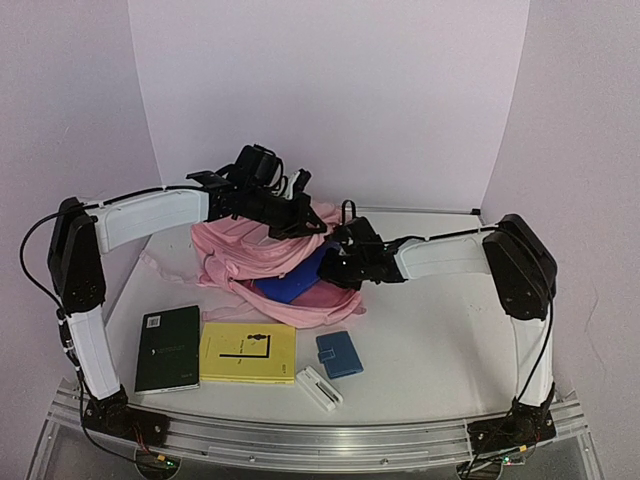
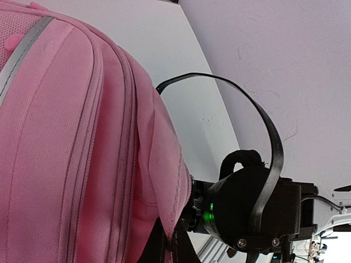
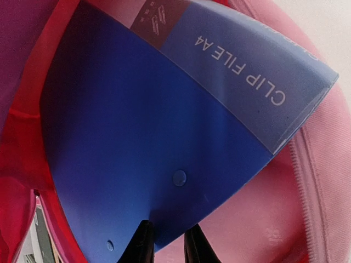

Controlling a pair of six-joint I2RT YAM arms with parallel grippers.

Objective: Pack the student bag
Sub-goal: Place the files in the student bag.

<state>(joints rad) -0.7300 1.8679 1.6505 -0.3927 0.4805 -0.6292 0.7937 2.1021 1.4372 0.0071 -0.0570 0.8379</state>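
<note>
Open table [image 1: 440, 340] stretches right of the right gripper [image 3: 169, 244], out to the side wall and the near edge. The bag [image 1: 240, 255] slumps just left of that gripper and under the left gripper [image 1: 303, 222], whose jaws are pinched together on its top fabric. The file [image 3: 142, 137] sits partly inside the bag. The right fingers stand close at the file's edge; whether they grip it I cannot tell.

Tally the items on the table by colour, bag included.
Pink: 1, student bag
Blue: 2, clip file partly inside the bag, small case
Dark green: 1, notebook
Yellow: 1, book
White: 1, small block
Total: 6
</note>
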